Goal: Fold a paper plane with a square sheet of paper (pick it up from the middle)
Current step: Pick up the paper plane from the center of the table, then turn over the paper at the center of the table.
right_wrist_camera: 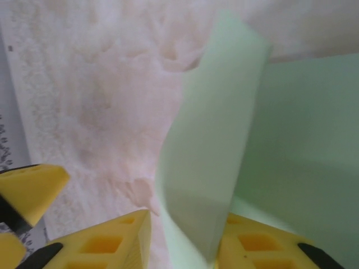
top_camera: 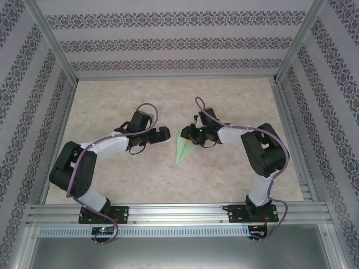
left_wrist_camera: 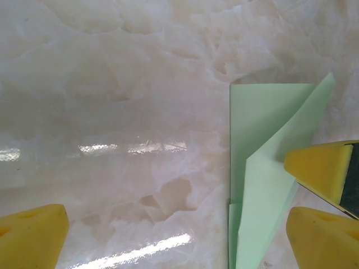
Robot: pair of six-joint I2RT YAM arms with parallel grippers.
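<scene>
Between right fingers (right_wrist_camera: 112, 242), apparently: paper (right_wrist_camera: 208, 151).

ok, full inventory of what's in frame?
paper sheet: 1, pale green, folded wedge, mid-table, one flap raised
table: 1, beige marble-look, inside the enclosure
walls: 3, white with dark patterned bands; left, back, right
frame rail: 1, silver, near edge under both bases
cables: 2, purple, one per arm
left arm: 1, white and black
right arm: 1, white and black
left end effector: 1, yellow fingertips, open, beside the paper
right end effector: 1, yellow fingertips, apart around the raised flap
</scene>
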